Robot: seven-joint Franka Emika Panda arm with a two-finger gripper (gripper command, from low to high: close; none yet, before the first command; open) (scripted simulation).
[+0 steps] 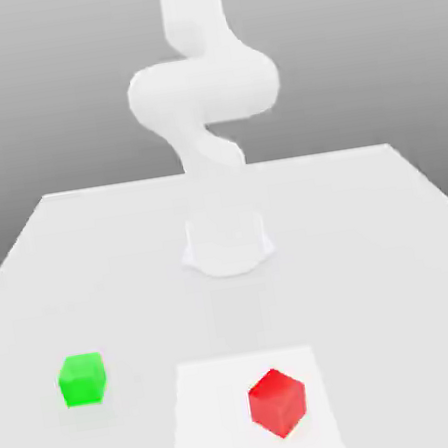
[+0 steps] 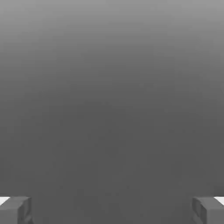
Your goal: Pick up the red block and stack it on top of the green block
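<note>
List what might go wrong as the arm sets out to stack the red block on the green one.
1. The red block sits turned at an angle on the table, so the open gripper may close on its corners and let it slip.
2. The green block offers a top no bigger than the red one, so a slightly off-centre release could topple the stack.

Exterior view faces the arm (image 1: 207, 119) across the table (image 1: 373, 246) from above.
</note>
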